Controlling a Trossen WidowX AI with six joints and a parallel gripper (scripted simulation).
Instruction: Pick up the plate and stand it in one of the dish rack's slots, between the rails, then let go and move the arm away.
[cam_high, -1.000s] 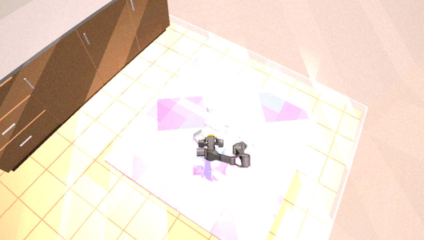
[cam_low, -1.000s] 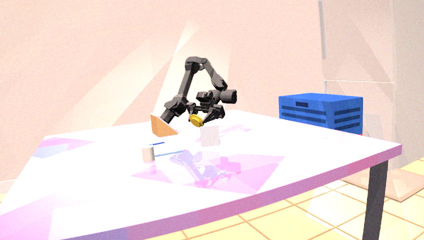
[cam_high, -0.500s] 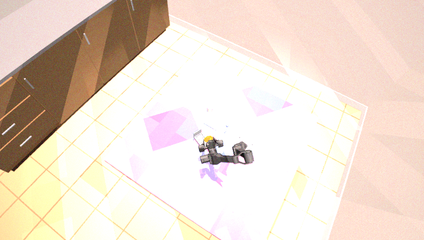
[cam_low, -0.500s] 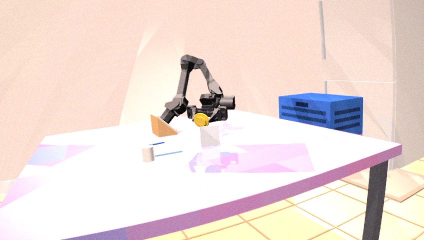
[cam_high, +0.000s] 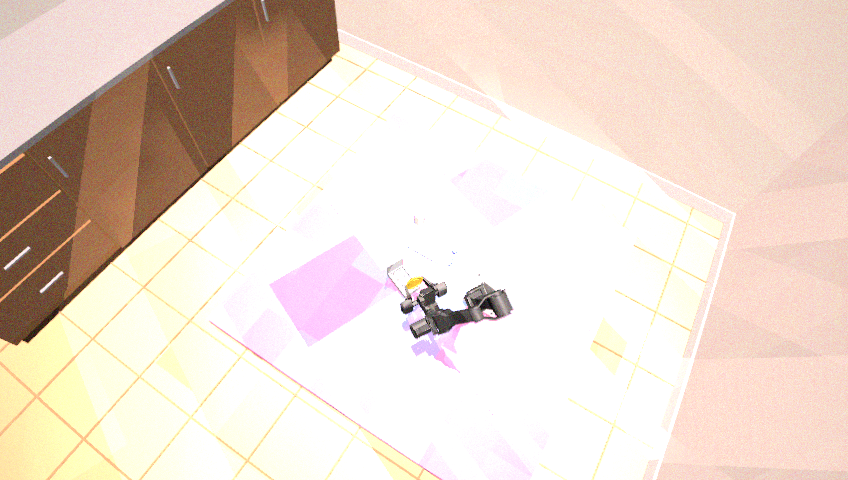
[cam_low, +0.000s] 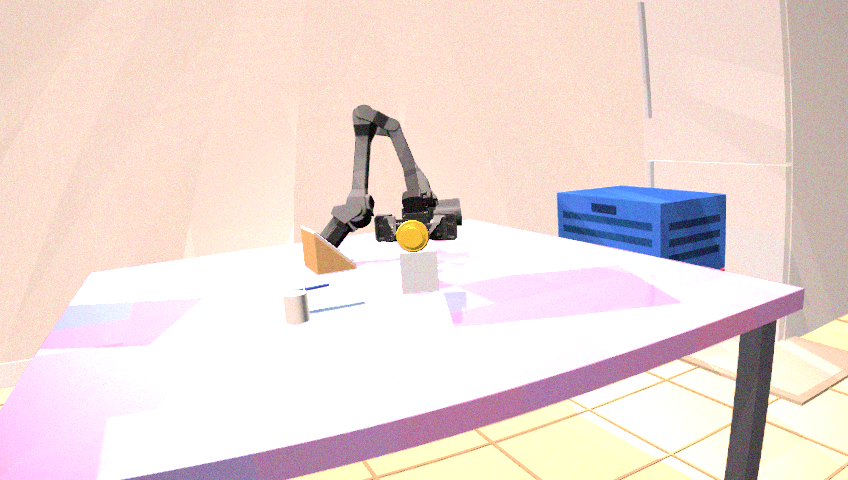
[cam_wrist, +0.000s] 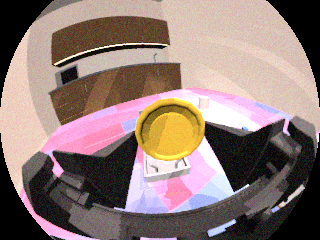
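The yellow plate (cam_high: 414, 282) (cam_low: 412, 236) (cam_wrist: 170, 131) is held on edge, nearly upright, with its round face toward the wrist camera. My gripper (cam_high: 415, 284) (cam_low: 412, 234) (cam_wrist: 170, 129) is shut on the plate, one finger at each side of its rim. The pale dish rack (cam_high: 399, 278) (cam_low: 419, 273) (cam_wrist: 167, 174) stands on the table. In the exterior view its tall end panel stands just below the plate's lower edge. In the wrist view the rack's near end shows below the plate, and the plate hides most of the rest. The slots are too small or hidden to tell apart.
A pale cylinder (cam_high: 418, 219) (cam_low: 296, 307) (cam_wrist: 204, 102) stands beyond the rack. A blue utensil (cam_low: 315, 287) (cam_wrist: 245, 128) and a thin light-blue bar (cam_low: 337, 306) lie beside the rack. An orange wedge (cam_low: 323, 256) stands near the arm's base. A blue crate (cam_low: 609, 223) is beyond the table.
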